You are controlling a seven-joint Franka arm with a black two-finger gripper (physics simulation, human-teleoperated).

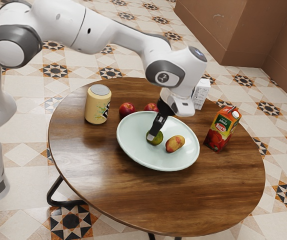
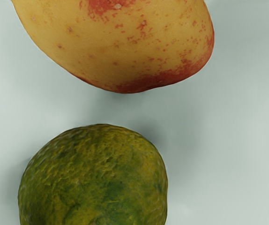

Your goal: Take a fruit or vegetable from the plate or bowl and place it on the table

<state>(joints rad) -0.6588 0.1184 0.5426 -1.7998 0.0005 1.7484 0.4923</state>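
Nearest the exterior camera, see the front edge of the round wooden worktop (image 1: 158, 220). From the exterior view's left, see the white arm (image 1: 78, 25) reaching over. Below it, find a yellow can (image 1: 96, 107) upright, apart from the plate. Farther right, just beyond the rim of the pale plate (image 1: 133, 142), note one red fruit (image 1: 127, 110), then another red fruit (image 1: 151, 107) partly hidden behind that rim.

On the plate, find the green fruit (image 1: 158, 140), with the gripper (image 1: 152, 137) down right at it and covering part of it. Cannot tell how far apart the jaws stand, or whether they have hold of it. Just to the right, on the same plate, note the yellow-red fruit (image 1: 175, 144), a close neighbour, but with a narrow gap between in the wrist view. Behind the hand, see a white carton (image 1: 202, 93); farthest right, a red juice carton (image 1: 222, 131), upright beside the plate.
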